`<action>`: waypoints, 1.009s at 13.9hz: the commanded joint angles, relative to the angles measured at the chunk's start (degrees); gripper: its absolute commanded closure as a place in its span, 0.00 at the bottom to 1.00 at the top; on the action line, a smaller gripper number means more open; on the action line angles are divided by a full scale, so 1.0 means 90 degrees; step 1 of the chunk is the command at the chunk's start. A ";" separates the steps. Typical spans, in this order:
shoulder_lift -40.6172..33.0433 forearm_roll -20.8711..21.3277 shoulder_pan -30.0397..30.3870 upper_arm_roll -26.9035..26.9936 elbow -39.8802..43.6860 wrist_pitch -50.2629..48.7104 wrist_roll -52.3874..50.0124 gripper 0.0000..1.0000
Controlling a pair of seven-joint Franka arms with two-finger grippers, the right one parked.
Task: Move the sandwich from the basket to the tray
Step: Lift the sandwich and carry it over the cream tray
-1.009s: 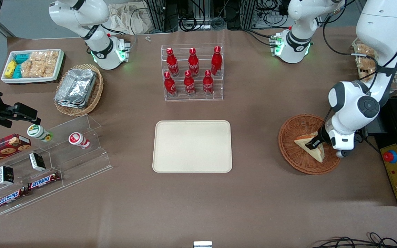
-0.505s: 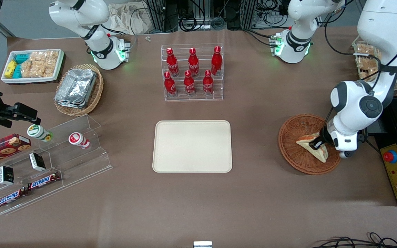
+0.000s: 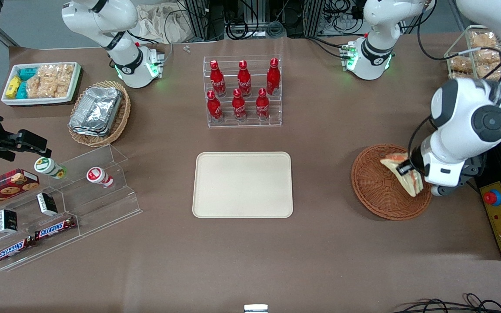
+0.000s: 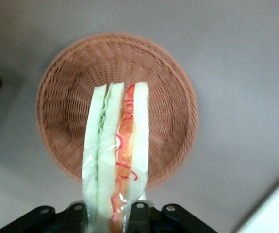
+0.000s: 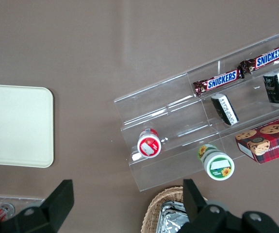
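My left gripper is shut on the sandwich, a wrapped white-bread wedge with orange-red and green filling, and holds it lifted above the reddish-brown wicker basket. In the left wrist view the sandwich hangs edge-up from the gripper, with the basket lying below it with nothing in it. The cream tray lies flat at the table's middle, toward the parked arm's end from the basket, with nothing on it; its edge also shows in the right wrist view.
A clear rack of several red bottles stands farther from the front camera than the tray. A red stop button box sits beside the basket at the table edge. A tan wicker basket with foil trays, a white snack bin and a clear stepped snack stand are toward the parked arm's end.
The gripper has risen with the sandwich, lifting it off the basket's floor, and the wedge now hangs tilted over the basket.
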 commanded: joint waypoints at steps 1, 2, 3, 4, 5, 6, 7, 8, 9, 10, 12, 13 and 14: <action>0.0268 0.0045 -0.0029 -0.0904 0.1278 -0.1265 -0.0053 1.00; 0.0287 0.0035 -0.0136 -0.1168 0.1387 -0.1267 -0.0062 1.00; 0.0423 0.0016 -0.0369 -0.1316 0.1397 -0.1238 -0.0159 1.00; 0.0637 0.0016 -0.0777 -0.1346 0.1417 -0.1151 -0.0382 1.00; 0.0958 0.0083 -0.1207 -0.1347 0.1543 -0.0996 -0.0559 1.00; 0.1261 0.0152 -0.1598 -0.1318 0.1699 -0.0772 -0.0735 1.00; 0.1651 0.0317 -0.1901 -0.1298 0.1787 -0.0450 -0.0872 1.00; 0.2012 0.0647 -0.2098 -0.1298 0.1836 -0.0147 -0.1018 1.00; 0.2412 0.1076 -0.2303 -0.1288 0.1856 0.0194 -0.1223 1.00; 0.2755 0.1467 -0.2508 -0.1288 0.1856 0.0516 -0.1582 1.00; 0.3361 0.2161 -0.2772 -0.1278 0.1856 0.1132 -0.2305 1.00; 0.3576 0.2435 -0.2812 -0.1278 0.1856 0.1338 -0.2415 1.00; 0.3781 0.2592 -0.2832 -0.1278 0.1856 0.1475 -0.2426 1.00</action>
